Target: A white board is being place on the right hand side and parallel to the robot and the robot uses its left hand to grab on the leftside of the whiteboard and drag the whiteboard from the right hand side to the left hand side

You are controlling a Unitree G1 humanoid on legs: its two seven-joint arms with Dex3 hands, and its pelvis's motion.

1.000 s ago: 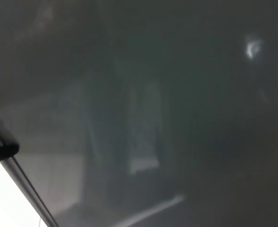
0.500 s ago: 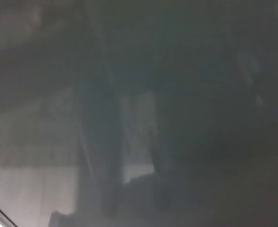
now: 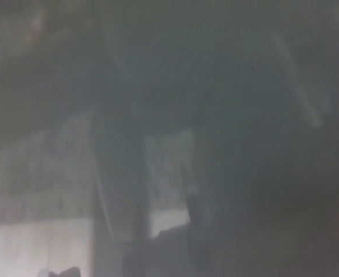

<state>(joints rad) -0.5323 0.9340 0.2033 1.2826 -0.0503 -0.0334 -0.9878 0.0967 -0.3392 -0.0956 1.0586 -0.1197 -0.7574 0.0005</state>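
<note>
— Step?
— Can't call it. My head view is a dim grey blur; I take the grey sheet filling it for the board [image 3: 233, 115]. Neither hand shows, so I can't say whether their fingers are apart or together.
— Next?
— Clear sight of the board's left edge before any pull.

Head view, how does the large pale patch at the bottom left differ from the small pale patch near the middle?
The large pale patch is broad and runs off the left and bottom edges; the small pale patch is a narrow block wholly inside the frame. The large one sits at lower left, the small one to its right, beyond a dark upright band. Both are blurred and greyish white with a fairly straight top edge; what they are cannot be told.
</note>
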